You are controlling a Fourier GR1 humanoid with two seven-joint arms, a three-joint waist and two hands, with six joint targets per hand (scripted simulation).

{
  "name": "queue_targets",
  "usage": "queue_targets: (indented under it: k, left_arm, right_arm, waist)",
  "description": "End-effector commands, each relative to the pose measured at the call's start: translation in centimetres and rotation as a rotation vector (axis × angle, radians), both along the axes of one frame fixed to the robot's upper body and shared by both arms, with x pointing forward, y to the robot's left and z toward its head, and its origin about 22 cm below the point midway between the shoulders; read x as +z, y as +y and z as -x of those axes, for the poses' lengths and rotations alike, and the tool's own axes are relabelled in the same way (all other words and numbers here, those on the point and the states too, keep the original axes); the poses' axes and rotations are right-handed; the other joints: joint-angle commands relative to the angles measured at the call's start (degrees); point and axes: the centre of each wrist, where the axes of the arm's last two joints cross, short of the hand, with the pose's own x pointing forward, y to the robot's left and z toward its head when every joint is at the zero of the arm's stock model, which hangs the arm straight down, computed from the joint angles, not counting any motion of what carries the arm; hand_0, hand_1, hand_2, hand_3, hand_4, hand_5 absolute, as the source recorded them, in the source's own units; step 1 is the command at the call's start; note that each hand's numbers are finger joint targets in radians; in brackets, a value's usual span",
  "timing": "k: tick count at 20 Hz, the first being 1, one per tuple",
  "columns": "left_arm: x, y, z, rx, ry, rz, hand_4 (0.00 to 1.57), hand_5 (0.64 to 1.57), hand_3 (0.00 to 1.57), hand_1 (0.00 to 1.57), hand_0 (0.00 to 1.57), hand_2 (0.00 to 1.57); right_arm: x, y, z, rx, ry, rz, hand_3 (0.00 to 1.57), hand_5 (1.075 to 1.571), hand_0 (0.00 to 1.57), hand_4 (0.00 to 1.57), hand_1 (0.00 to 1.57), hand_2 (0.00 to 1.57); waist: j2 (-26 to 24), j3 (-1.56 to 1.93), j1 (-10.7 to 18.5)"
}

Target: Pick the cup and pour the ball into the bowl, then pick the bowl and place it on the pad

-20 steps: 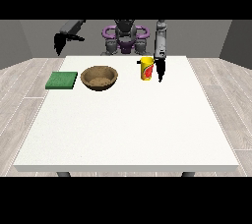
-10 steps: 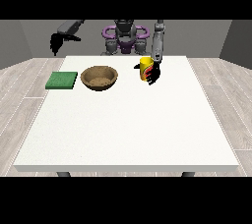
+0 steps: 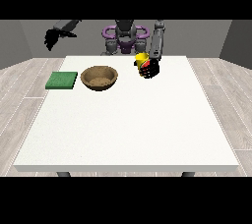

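Observation:
A yellow cup (image 3: 141, 60) with a red patch showing between the fingers is raised above the table's far side, tipped a little. The hand at the view's right (image 3: 150, 70) has its fingers curled round the cup. To the cup's left, a brown bowl (image 3: 99, 77) rests on the table. A green pad (image 3: 62, 80) lies flat to the left of the bowl. The hand at the view's left (image 3: 53, 37) hangs in the air beyond the table's far left corner, fingers drooping, holding nothing. The ball is not visible.
The white table (image 3: 128, 125) stretches wide toward the camera from the bowl and pad. The robot's torso (image 3: 125, 39) stands behind the far edge. Grey wood floor surrounds the table.
The hand at the view's right closed round the cup and lifted it off the table, moving slightly left. The hand at the view's left rose a little.

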Motion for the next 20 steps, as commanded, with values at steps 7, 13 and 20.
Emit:
queue_targets:
  k: [7, 13, 20]
  left_arm:
    - [11.6, 9.0, -8.0, 0.162, 0.138, -0.459, 1.57, 1.296, 1.57, 1.46, 1.46, 1.57]
    - [11.8, 4.3, -9.3, 0.194, 0.180, -0.658, 1.53, 1.287, 1.57, 1.49, 1.49, 1.57]
    - [12.0, -1.1, -9.6, 0.178, 0.185, -0.731, 1.51, 1.267, 1.57, 1.49, 1.49, 1.57]
  right_arm:
    - [-4.4, -1.1, 1.9, -0.040, 0.166, -0.027, 0.00, 1.569, 0.00, 0.00, 0.00, 0.00]
    - [-3.8, -0.2, 0.5, -0.025, 0.192, -0.044, 0.00, 1.568, 0.00, 0.00, 0.00, 0.00]
    - [-3.5, -3.0, 0.7, -0.048, 0.169, -0.031, 0.00, 1.569, 0.00, 0.00, 0.00, 0.00]
  waist:
    - [-9.9, -0.20, 2.3]
    - [-11.2, -0.43, 0.6]
    - [-10.7, -0.47, 2.6]
